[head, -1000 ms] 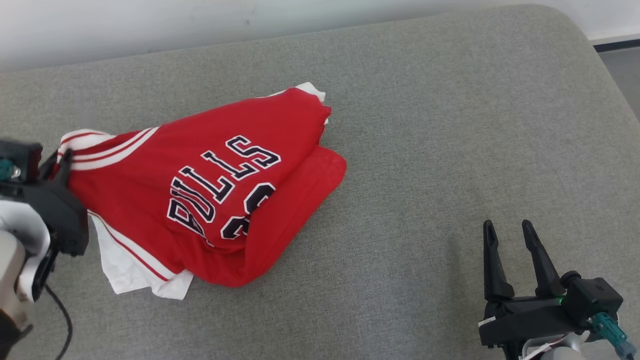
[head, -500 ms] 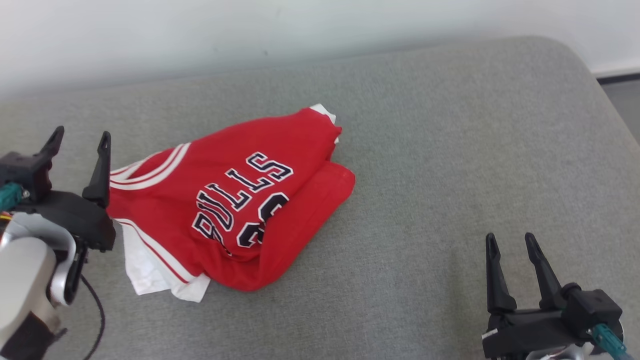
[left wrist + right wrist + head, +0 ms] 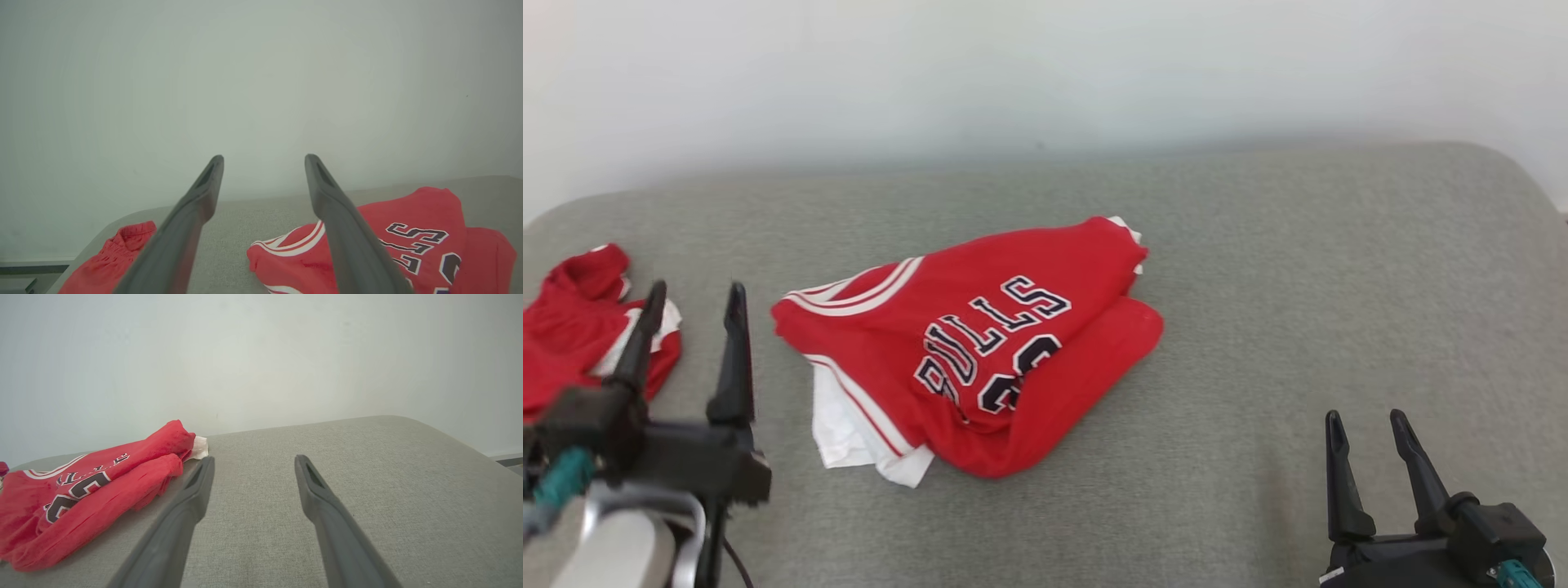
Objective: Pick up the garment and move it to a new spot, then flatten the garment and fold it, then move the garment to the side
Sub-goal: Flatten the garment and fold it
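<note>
A red jersey [image 3: 980, 343] with white trim and dark "BULLS" lettering lies folded in a loose bundle on the grey cushion [image 3: 1298, 286]. It also shows in the left wrist view [image 3: 388, 245] and in the right wrist view [image 3: 90, 486]. My left gripper [image 3: 694, 294] stands open at the lower left, just left of the jersey's striped edge and apart from it, holding nothing. My right gripper [image 3: 1366, 420] is open at the lower right, well clear of the jersey. Its fingers [image 3: 192, 498] hover over bare cushion.
A second red garment [image 3: 580, 327] lies crumpled at the cushion's far left edge, also seen in the left wrist view [image 3: 110, 261]. A pale wall [image 3: 1045, 73] runs behind the cushion. The cushion's rounded right corner [image 3: 1519, 171] drops off at the far right.
The camera has tilted up and turned left, bringing the second garment into view. My left gripper let go of the jersey's striped edge, opened, and drew back to the lower left.
</note>
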Motion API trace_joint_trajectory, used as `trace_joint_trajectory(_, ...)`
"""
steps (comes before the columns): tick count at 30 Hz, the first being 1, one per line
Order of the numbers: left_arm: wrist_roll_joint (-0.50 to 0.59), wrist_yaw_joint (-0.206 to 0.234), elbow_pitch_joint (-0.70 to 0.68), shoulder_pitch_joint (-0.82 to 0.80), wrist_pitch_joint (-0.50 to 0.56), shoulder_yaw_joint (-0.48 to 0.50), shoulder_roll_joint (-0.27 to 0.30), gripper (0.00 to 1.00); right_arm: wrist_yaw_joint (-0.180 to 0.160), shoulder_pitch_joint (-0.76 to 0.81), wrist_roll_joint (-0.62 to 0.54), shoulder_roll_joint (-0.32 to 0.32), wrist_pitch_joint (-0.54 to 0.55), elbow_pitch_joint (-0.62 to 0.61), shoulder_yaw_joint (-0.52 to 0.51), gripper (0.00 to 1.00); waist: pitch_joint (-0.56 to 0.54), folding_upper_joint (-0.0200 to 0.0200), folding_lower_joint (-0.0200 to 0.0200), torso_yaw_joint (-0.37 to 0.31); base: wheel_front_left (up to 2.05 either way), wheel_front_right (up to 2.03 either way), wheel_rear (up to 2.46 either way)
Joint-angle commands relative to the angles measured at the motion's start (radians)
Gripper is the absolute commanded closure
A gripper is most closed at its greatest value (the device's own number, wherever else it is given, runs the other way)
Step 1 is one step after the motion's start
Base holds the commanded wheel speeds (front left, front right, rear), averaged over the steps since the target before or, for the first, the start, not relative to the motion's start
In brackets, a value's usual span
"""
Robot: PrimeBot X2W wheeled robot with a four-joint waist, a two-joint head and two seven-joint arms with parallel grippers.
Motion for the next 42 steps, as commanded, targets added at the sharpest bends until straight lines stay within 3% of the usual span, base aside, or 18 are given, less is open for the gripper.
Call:
trace_joint_trajectory(1, 0.012, 0.004, -0.009, 0.026, -0.003, 0.008, -0.008, 0.0, -0.002, 0.01, -0.005, 0.001, 0.0, -0.002, 0.0, 0.0, -0.021, 0.0001, 0.0002, 0.029, 0.0, 0.0, 0.0)
trace_joint_trajectory(12, 0.176, -0.021, -0.201, 0.288, -0.003, 0.193, -0.172, 0.0, -0.002, 0.023, -0.013, 0.0, 0.0, -0.001, 0.004, 0.0, -0.033, 0.0001, 0.0002, 0.058, 0.0, 0.0, 0.0)
trace_joint_trajectory(26, 0.306, -0.146, -0.174, 0.404, -0.003, 0.298, -0.325, 0.0, -0.002, 0.021, -0.012, -0.001, 0.0, 0.022, 0.009, 0.0, -0.031, 0.0001, 0.0002, 0.076, 0.0, 0.0, 0.0)
trace_joint_trajectory(32, 0.324, -0.2, -0.113, 0.356, -0.003, 0.312, -0.345, 0.0, -0.002, 0.01, -0.004, -0.002, 0.0, 0.024, 0.017, 0.0, -0.019, 0.0001, 0.0002, 0.064, 0.0, 0.0, 0.0)
trace_joint_trajectory(42, 0.318, -0.24, 0.102, 0.188, 0.025, 0.271, -0.295, 0.0, -0.002, -0.014, 0.004, -0.002, 0.0, 0.042, 0.023, 0.0, 0.026, 0.0001, 0.0002, 0.02, 0.0, 0.0, 0.0)
